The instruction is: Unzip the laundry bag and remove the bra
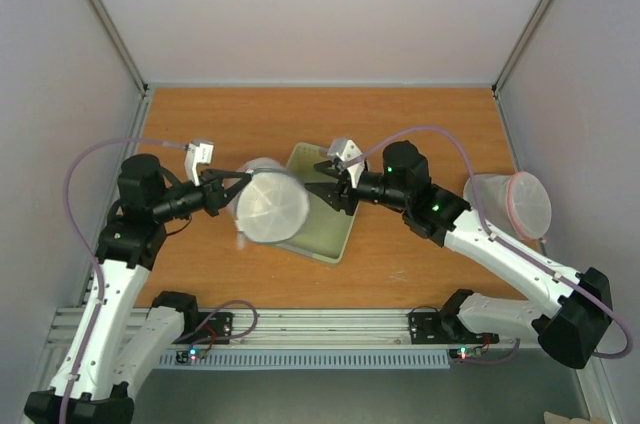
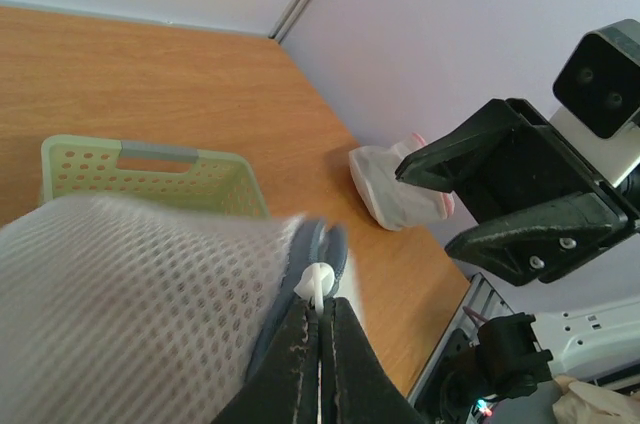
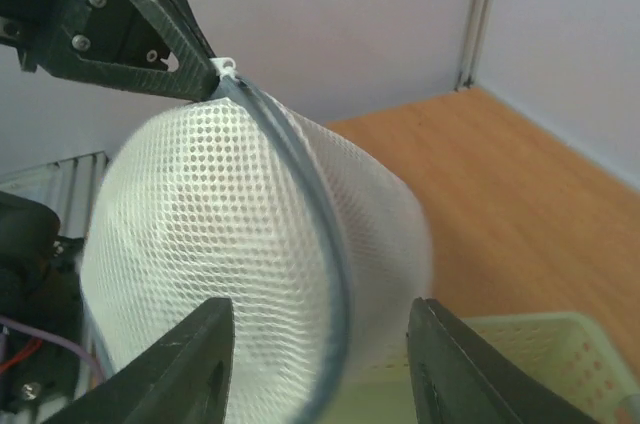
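My left claw [image 2: 320,306] pinches the zip pull [image 2: 318,279] of the laundry bag [image 2: 130,294]. My right claw [image 3: 320,319], spread wide, should first clamp the bag's rim just ahead of it.

Wooden table [image 1: 420,124]: pale green tray [image 1: 326,235] at centre, pink-rimmed translucent bag [image 1: 510,204] lying near right edge

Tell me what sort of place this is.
Most likely a robot test cell: two black-and-white robot arms (left, right) mounted on a metal rail at the edge of an orange-brown wooden table, plain white panels boxing it in, and a round white mesh laundry bag as a prop.
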### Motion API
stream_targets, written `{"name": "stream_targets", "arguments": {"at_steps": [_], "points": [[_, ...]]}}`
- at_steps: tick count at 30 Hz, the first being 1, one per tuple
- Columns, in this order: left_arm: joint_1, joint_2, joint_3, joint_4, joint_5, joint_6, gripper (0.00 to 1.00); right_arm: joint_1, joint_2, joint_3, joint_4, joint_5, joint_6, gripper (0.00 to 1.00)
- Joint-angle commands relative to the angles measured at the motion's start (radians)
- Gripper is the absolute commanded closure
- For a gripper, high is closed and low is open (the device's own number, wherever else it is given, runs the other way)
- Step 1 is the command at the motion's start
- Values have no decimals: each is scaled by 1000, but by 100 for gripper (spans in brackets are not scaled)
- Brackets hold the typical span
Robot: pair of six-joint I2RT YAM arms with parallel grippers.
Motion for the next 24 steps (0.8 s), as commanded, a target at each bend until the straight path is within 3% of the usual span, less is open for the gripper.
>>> {"name": "stream_targets", "arguments": {"at_steps": [1, 6, 7, 9, 18, 24], "points": [[5, 3, 41, 78, 12, 31, 99, 40, 17, 58, -16, 64, -75, 46], [5, 13, 56, 73, 26, 50, 99, 82, 88, 164, -69, 69, -104, 31], [3, 15, 64, 61, 27, 67, 99, 99, 109, 189, -79, 59, -112, 25], [3, 18, 79, 36, 26, 98, 99, 134, 150, 237, -96, 13, -127, 3], [3, 37, 105, -38, 77, 266, 99, 121, 239, 393, -235, -72, -378, 2], [-1, 36, 114, -47, 73, 293, 99, 119, 315, 506, -303, -105, -347, 2]]}}
